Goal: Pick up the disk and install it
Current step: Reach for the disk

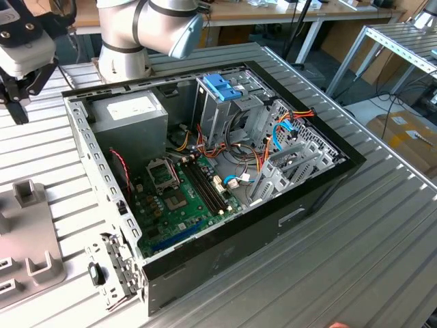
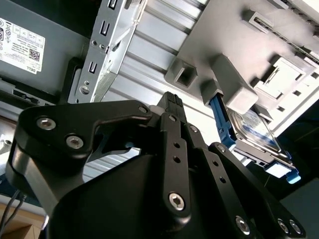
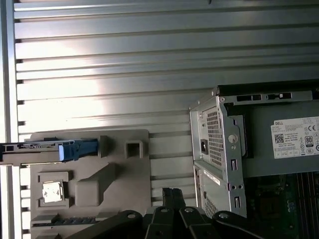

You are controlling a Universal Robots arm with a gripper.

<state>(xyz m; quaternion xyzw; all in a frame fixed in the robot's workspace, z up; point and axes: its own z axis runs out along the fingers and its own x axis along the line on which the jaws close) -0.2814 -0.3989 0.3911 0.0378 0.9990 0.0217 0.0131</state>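
Bright, even indoor light. Glare band across ribbed metal counter (image 3: 75, 94) in first wrist view. Computer case (image 1: 205, 171) interior shadowed in exterior view. Black gripper (image 2: 172, 99) dark, low-detail in second wrist view.

The disk (image 2: 253, 130) is a flat silver hard drive with a white-and-blue label, framed by a blue plastic carrier rail (image 2: 220, 115). It stands on its long edge in a slot along one edge of the grey fixture plate (image 3: 134, 184). One end of it sticks out past the plate's corner.
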